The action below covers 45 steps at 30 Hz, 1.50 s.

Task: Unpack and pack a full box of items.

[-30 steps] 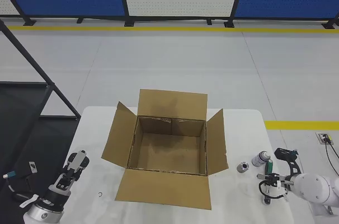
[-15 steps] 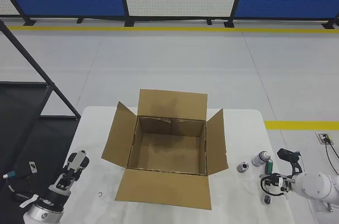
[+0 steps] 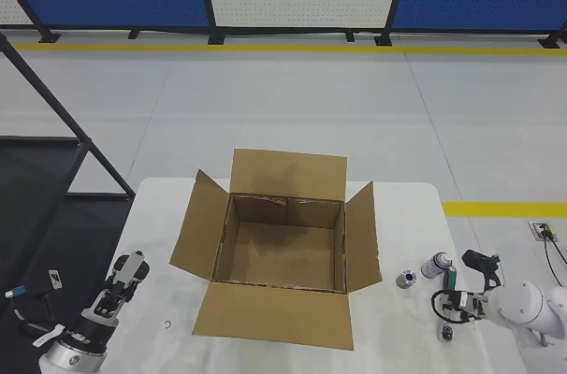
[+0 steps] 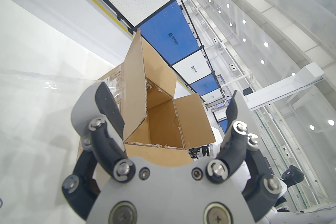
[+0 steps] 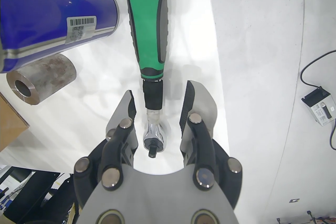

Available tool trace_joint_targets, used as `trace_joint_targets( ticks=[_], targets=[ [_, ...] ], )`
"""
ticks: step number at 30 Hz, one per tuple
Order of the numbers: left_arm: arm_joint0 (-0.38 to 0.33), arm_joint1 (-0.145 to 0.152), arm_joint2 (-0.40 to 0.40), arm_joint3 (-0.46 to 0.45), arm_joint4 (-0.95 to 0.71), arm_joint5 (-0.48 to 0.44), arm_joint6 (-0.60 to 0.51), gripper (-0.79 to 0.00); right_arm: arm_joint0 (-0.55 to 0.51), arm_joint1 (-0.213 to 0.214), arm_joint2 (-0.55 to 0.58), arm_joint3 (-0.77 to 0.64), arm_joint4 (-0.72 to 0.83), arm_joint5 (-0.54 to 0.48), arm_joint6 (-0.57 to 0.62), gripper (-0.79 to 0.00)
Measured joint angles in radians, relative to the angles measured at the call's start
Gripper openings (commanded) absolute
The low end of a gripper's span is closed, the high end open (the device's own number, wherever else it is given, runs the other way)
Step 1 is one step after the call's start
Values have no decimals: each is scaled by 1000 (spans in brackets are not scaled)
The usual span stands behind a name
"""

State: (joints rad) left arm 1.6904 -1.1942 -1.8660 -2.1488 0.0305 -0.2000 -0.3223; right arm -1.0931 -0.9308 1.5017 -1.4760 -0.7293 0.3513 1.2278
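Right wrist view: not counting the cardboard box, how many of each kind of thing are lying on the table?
Blue spray can: 1
Grey metal cylinder: 1
Green-handled ratchet: 1
Total: 3

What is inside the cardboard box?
The cardboard box shows only its bare floor and inner walls, no items. The floor strip along the near wall is hidden by that wall.
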Motion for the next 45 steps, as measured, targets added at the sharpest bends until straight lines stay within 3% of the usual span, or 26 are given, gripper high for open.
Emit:
trace_joint_targets(
  ticks=[14,24,29,34,45],
  targets=[
    [0,0,0,0,0,0,0,0,36,-5,-34,50,1,22,-6,-419],
    [0,0,0,0,0,0,0,0,49,-6,-49,64,-1,25,-6,-477],
    [0,0,0,0,0,0,0,0,40,-4,-40,49,0,40,-13,-591],
    [0,0,0,0,0,0,0,0,30,-2,-32,36,-3,45,-12,-785],
    [0,0,0,0,0,0,0,0,-30,8,65,-24,77,9,-55,-785]
  ],
)
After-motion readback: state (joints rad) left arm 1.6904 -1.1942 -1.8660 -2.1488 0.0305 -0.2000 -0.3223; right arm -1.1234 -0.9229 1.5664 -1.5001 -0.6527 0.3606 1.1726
